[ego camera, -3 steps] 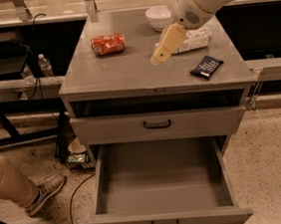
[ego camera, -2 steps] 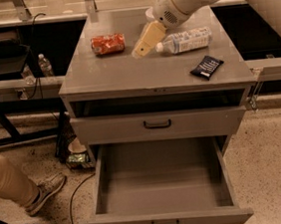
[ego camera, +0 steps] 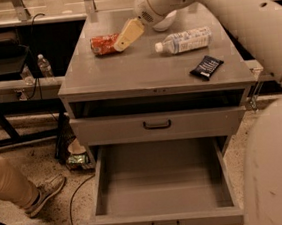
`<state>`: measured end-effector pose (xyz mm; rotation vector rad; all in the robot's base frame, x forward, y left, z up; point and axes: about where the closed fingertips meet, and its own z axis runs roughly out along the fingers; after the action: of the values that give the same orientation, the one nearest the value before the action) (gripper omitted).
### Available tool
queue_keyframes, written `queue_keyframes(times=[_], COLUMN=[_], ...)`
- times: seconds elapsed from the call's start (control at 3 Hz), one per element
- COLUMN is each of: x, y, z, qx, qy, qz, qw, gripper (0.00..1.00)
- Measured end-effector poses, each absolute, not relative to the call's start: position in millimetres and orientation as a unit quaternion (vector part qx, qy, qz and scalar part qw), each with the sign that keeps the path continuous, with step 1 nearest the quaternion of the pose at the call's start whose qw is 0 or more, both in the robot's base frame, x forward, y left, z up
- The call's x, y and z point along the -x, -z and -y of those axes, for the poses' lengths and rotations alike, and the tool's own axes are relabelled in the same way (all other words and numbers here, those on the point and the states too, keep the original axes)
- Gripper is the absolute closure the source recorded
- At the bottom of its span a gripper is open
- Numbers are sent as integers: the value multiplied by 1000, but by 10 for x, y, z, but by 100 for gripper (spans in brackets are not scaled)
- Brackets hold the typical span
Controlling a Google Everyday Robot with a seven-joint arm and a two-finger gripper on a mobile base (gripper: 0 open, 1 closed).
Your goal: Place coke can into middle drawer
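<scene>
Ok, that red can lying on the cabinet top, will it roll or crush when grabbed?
The coke can lies on its side, so a nudge would probably roll it. Its surface looks dented, so it is likely thin-walled and easy to crush further. The gripper is close by one end.

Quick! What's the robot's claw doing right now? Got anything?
Gripper: at the right end of the coke can, which lies on the cabinet top; its grip cannot be told.
</scene>
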<state>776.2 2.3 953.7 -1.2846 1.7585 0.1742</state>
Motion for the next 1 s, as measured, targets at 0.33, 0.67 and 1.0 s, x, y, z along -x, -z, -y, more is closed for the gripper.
queue_keyframes(times=[0.33, 0.67, 1.0], x=[-7996, -8196, -8356], y=[-9431, -9316, -9199], z=[-164, -292, -399], qx=[512, 503, 494], qy=[-73, -81, -94], qz=[-722, -730, -738], qw=[460, 456, 451], gripper=[0, 0, 0])
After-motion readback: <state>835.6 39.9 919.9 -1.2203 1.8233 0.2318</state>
